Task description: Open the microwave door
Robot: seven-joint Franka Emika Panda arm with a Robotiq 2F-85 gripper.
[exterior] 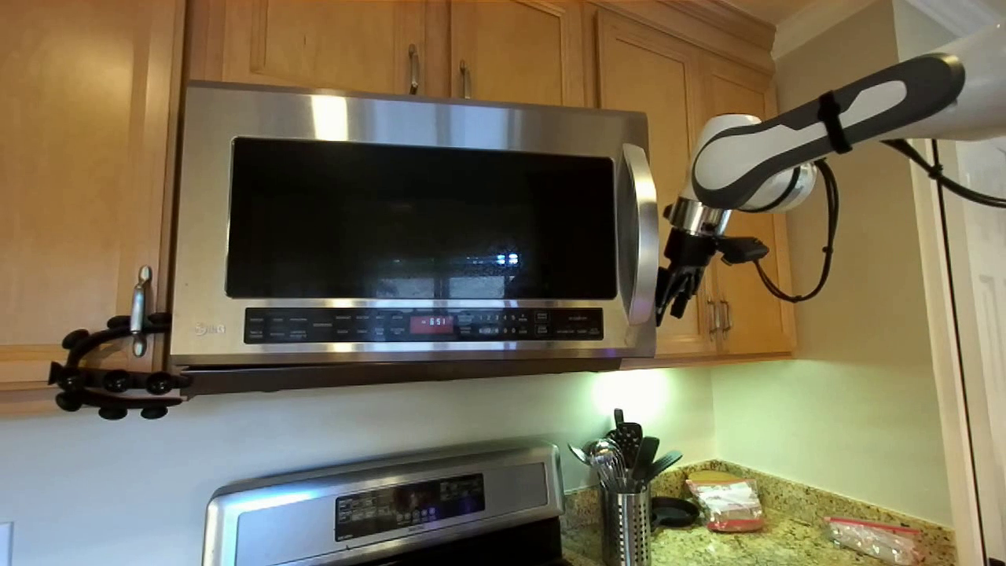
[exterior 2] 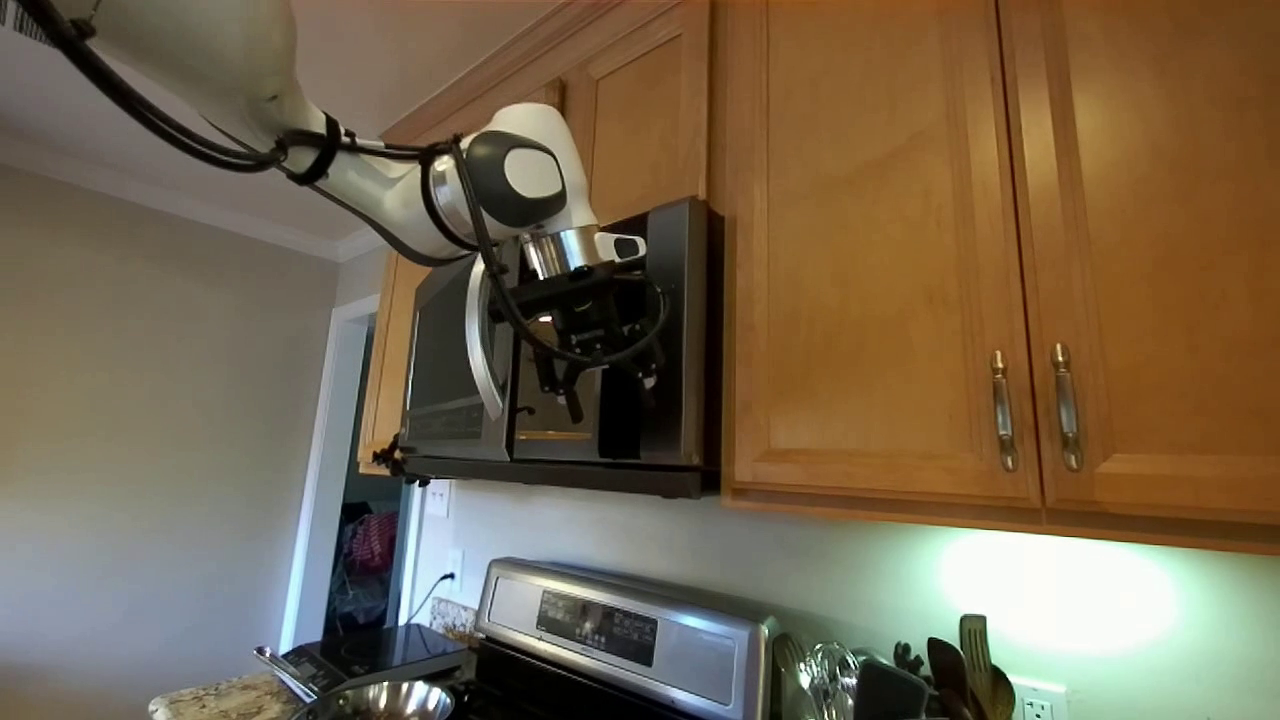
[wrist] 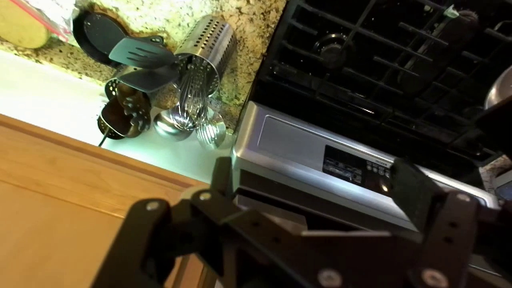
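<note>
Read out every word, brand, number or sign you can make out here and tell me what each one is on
"6:51", on the red display of the microwave.
Button strip around it: labels too small to read with certainty.
Logo at the microwave's lower left in an exterior view: too blurred to read.
Stove control panel: labels too small to read in any view.
Nothing else reads clearly.

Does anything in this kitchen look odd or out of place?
Yes: a black knobbly stand, perhaps a bendy tripod, seems hooked onto a cabinet handle beside the microwave. That's an unusual place to hang such gear.
</note>
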